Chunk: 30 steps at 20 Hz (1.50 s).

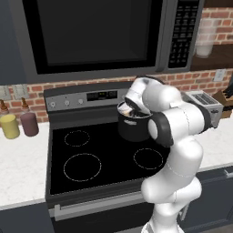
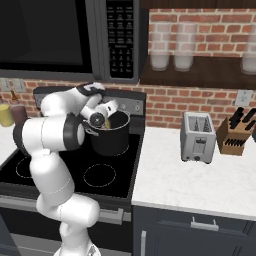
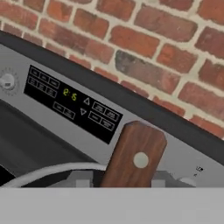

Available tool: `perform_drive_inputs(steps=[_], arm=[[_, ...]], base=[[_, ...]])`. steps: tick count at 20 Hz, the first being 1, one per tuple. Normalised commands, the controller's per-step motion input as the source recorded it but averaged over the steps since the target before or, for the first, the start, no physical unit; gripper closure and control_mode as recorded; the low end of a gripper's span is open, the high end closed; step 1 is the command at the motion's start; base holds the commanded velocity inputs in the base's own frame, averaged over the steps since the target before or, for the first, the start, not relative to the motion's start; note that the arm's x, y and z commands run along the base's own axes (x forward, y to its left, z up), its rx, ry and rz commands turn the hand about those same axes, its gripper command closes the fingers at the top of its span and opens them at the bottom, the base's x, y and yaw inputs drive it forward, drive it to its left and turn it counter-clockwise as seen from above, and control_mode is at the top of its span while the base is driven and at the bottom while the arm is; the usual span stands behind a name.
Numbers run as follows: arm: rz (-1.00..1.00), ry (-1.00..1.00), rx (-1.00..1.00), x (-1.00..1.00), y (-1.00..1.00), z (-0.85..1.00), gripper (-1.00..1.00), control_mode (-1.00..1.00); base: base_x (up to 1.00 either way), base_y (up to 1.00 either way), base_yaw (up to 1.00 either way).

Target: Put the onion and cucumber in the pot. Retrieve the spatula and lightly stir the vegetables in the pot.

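The dark pot [image 1: 133, 130] [image 2: 111, 139] stands on the stove's back right burner. My gripper [image 2: 101, 121] [image 3: 120, 179] hangs over the pot's rim [image 3: 48, 171], shut on the reddish-brown wooden handle of the spatula [image 3: 132, 158]. The handle rises between my fingers and has a small pale spot near its angular end. The spatula's blade is hidden below my hand. In the left base view my wrist covers the pot's opening. The onion and the cucumber are hidden.
The stove's control panel [image 3: 70, 103] and a brick wall stand close behind the pot. A microwave [image 1: 100, 32] hangs overhead. A toaster [image 2: 198, 136] and a knife block [image 2: 235, 134] sit on the right counter, and two jars [image 1: 10, 126] on the left.
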Motion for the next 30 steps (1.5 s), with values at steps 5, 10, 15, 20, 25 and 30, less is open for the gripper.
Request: perform_drive_inputs(steps=[5,10,15,20,25,30], arm=[[0.05,0.28,-0.01,0.23,0.15,0.08,1.00,-1.00],[0.07,0.06,-0.08,0.49,0.00,-0.15,1.00,-1.00],[0.11,-0.01,-0.07,0.39,-0.02,-0.08,1.00,-1.00],[0.07,-0.01,-0.02,-0.01,-0.26,0.00,1.00,-1.00],[0.07,0.00,0.00,-0.07,-0.34,-0.07,1.00,-1.00],[0.11,0.00,0.00,-0.26,-0.27,-0.27,1.00,-1.00]], base=[[0.00,0.00,0.00],[0.00,0.00,0.00],[0.00,0.00,0.00],[0.00,0.00,0.00],[0.00,0.00,0.00],[0.00,0.00,0.00]])
